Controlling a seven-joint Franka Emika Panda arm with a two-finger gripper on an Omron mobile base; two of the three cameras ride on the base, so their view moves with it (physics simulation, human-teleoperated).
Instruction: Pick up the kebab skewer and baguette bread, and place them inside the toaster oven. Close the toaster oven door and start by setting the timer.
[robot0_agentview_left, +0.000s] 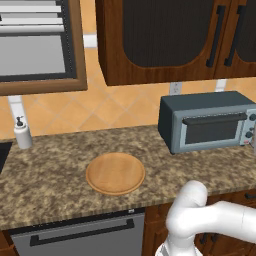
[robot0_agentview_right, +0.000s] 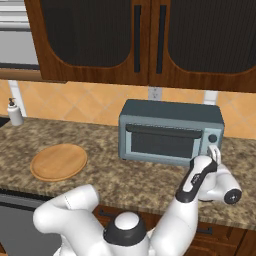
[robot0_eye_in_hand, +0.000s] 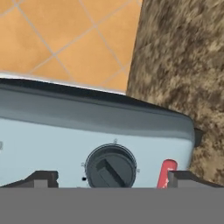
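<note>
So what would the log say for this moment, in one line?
door: closed | claw: open, straddling timer knob | oven: on counter | board: bare

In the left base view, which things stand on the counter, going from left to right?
Soap dispenser → round wooden board → toaster oven, its door shut.
</note>
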